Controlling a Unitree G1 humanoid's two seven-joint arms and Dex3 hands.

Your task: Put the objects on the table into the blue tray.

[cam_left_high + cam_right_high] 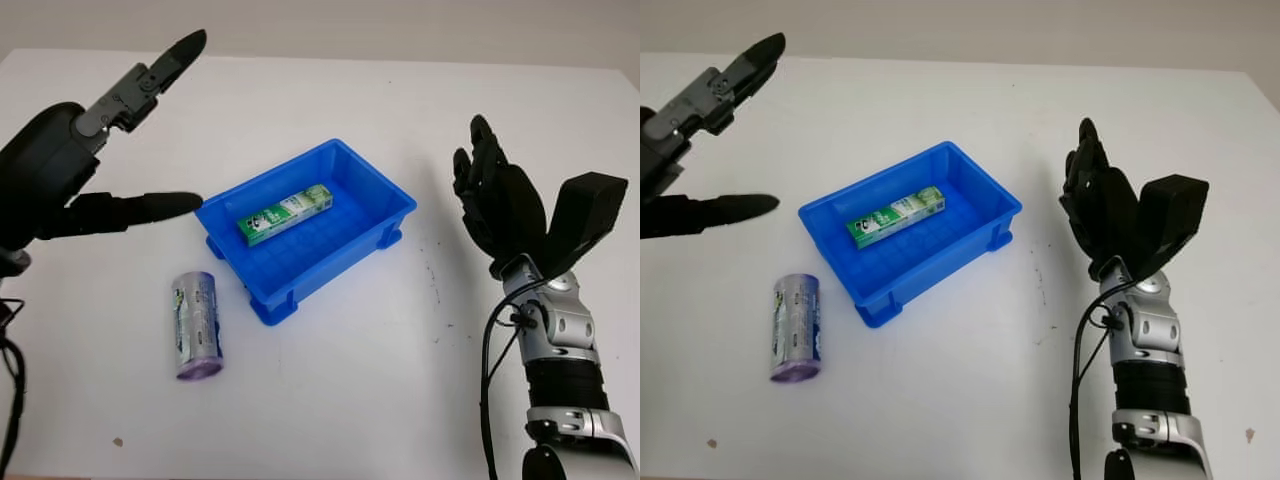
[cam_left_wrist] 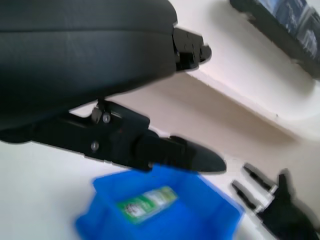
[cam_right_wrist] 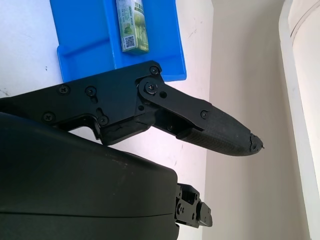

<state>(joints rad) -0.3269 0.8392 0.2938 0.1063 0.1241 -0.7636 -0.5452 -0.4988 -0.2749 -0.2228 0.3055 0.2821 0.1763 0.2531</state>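
So this one looks about halfway done. The blue tray (image 1: pixel 385 200) sits in the middle of the white surface (image 1: pixel 330 400), turned at an angle, and there's already a green and white carton (image 1: pixel 285 213) lying flat on its floor, running along the tray's long direction. Could be toothpaste or some small boxed thing; I can't read the label.

What's left is the purple-ish foil-wrapped roll (image 1: pixel 196 324). It's lying on its side on the surface just beside the tray's near-left corner, close but not touching as far as I can tell. Nothing else loose that I can spot, apart from a few small specks and marks.

The left robot hand (image 1: pixel 110 150) is up in the air on the left side, above and behind the roll, holding nothing. One finger points up and away and another reaches out level toward the tray's left edge, so it's wide open. The right robot hand (image 1: pixel 500 200) is raised off to the right of the tray, well apart from it, also empty with fingers extended upward.

My guess is the roll goes next, and the left robot hand is the obvious candidate since it's on that side. It'd have to come down a fair way first.
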